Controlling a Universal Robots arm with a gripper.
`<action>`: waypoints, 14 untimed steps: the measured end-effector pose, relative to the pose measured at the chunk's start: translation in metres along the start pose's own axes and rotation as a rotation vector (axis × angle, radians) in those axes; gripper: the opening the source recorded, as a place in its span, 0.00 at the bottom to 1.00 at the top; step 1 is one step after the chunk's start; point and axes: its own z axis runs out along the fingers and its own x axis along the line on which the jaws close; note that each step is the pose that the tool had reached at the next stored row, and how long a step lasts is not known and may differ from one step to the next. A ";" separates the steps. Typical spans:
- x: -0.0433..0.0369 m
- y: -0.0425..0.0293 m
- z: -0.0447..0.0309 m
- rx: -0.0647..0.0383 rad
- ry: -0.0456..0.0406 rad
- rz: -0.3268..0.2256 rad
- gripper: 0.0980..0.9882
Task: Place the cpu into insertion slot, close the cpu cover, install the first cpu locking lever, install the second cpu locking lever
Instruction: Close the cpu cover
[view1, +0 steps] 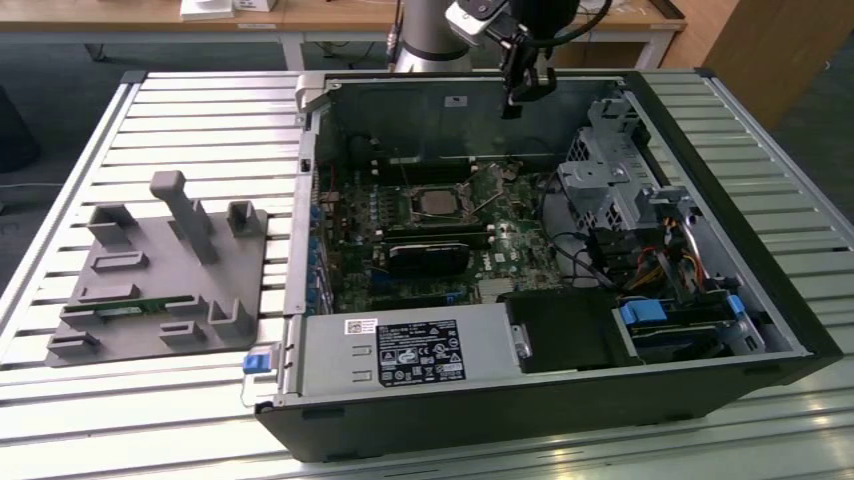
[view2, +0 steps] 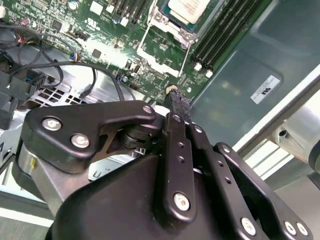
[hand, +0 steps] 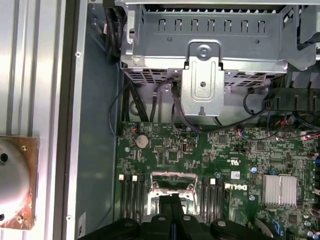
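The cpu (view1: 434, 203), a pale square chip, lies in the insertion slot (view1: 411, 212) on the green motherboard inside the open computer case; the second wrist view catches it (view2: 189, 7) within the socket rim (view2: 161, 17). The cpu cover (view2: 172, 31), a silver frame with a cut-out centre, is swung open beside the socket, towards my gripper. It also appears in the first wrist view (hand: 171, 176). My gripper (view1: 514, 105) hangs high just inside the case's far wall, well above the motherboard and on the drive-cage side of the socket. Its black fingers (view2: 172, 92) are shut with nothing between them.
A metal drive cage (hand: 200, 50) with cables fills the case on the exterior view's right. A long black card (view1: 427, 255) lies just in front of the socket and memory slots (view2: 225, 35) flank it. A grey fixture (view1: 160, 270) stands on the slatted table on the exterior view's left.
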 end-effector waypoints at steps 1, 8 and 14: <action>-0.0010 0.0000 0.0011 0.000 -0.0001 0.000 0.01; -0.0024 0.0044 0.0076 0.000 0.0001 0.000 0.01; -0.0039 0.0042 0.0150 0.000 0.0000 0.000 0.01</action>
